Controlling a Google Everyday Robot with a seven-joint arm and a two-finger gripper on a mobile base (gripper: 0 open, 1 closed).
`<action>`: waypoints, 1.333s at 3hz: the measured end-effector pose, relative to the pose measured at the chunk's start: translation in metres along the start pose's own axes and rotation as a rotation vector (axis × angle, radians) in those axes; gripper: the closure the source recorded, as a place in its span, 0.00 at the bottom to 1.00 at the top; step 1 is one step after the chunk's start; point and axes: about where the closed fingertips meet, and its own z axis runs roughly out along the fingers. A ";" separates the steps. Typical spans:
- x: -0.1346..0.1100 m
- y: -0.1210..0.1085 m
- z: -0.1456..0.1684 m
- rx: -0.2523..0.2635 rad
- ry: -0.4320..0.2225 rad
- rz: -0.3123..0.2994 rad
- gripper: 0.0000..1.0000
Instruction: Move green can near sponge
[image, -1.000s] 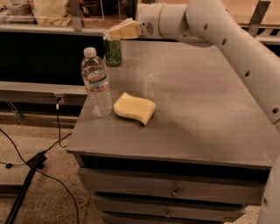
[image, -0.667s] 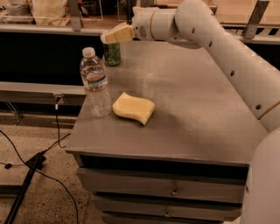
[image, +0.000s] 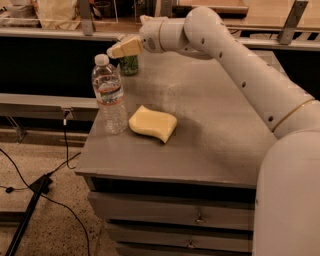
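The green can (image: 129, 65) stands upright at the far left corner of the grey table (image: 220, 135); its top is hidden behind my gripper. The pale yellow wavy sponge (image: 152, 123) lies flat nearer the front, left of the table's middle. My gripper (image: 118, 49) is at the end of the white arm that reaches in from the right. It hovers just above and slightly left of the can, over the table's far left edge.
A clear plastic water bottle with a white cap (image: 109, 95) stands at the table's left edge, just left of the sponge. Drawers (image: 200, 218) sit under the tabletop. Black cables (image: 30, 187) run across the floor at left. A counter runs behind.
My gripper has moved left and slightly down past the can's top. The can, bottle and sponge have not moved.
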 end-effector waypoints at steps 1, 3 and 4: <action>0.012 0.006 0.010 -0.011 -0.003 0.025 0.00; 0.033 0.012 0.016 -0.021 -0.005 0.127 0.19; 0.025 0.013 0.017 -0.053 -0.027 0.218 0.50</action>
